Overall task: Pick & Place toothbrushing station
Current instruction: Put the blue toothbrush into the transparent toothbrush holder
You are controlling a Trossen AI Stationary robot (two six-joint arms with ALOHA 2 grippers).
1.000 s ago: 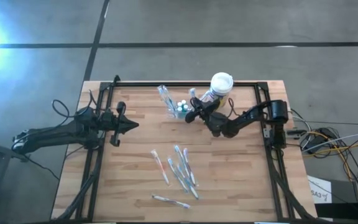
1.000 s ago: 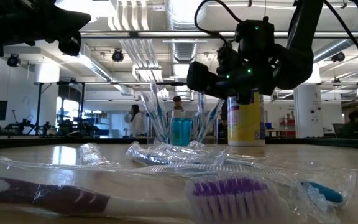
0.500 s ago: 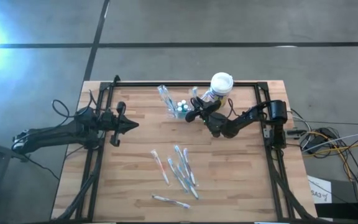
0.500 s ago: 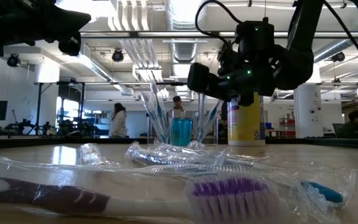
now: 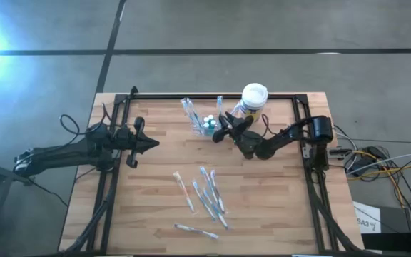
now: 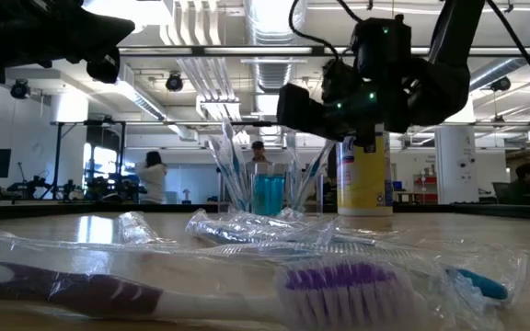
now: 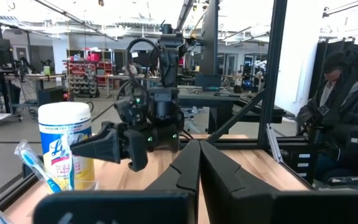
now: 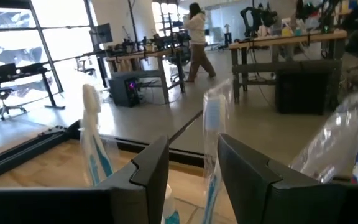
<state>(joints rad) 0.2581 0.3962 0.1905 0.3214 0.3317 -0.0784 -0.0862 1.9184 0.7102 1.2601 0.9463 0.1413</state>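
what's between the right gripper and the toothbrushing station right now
Nothing visible. The right gripper, jaws open, sits right beside the clear toothbrushing station, with a wrapped toothbrush standing between its fingers. The white-lidded canister stands off to the side.

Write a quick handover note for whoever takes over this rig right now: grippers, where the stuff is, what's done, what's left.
Left gripper: shut, empty, waiting at the table's left side.
Right gripper: open, empty, right beside the toothbrushing station, with one wrapped brush between its fingers.
Station stands at the table's far edge, next to the white-lidded canister, brushes upright in it.
Loose wrapped toothbrushes lie mid-table.
Whether the station is at its goal cannot be told.
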